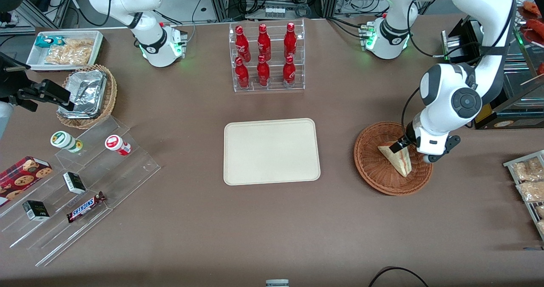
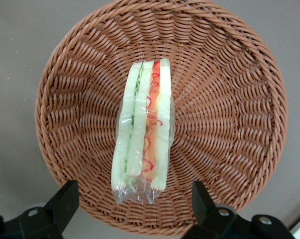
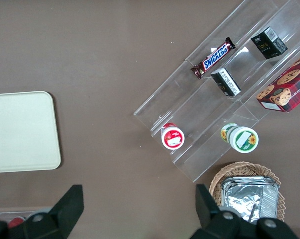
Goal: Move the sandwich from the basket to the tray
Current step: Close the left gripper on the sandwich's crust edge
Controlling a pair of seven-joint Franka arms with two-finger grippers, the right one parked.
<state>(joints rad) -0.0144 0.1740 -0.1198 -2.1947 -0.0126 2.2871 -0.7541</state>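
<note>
The sandwich (image 1: 399,160), a plastic-wrapped wedge of pale bread with red and green filling, lies in the round reddish-brown wicker basket (image 1: 374,174) toward the working arm's end of the table. In the left wrist view the sandwich (image 2: 144,127) lies near the middle of the basket (image 2: 229,99). My gripper (image 1: 403,144) hangs well above the sandwich. It is open (image 2: 132,199), touching nothing. The flat cream-beige tray (image 1: 272,151) lies at the table's middle and holds nothing; it also shows in the right wrist view (image 3: 20,132).
A clear rack of red bottles (image 1: 266,57) stands farther from the camera than the tray. Toward the parked arm's end are a tan wicker basket with foil containers (image 1: 87,93), a white bin of snacks (image 1: 66,49) and clear stepped shelves with small goods (image 1: 80,185). A rack of packets (image 1: 529,185) stands beside the reddish-brown basket.
</note>
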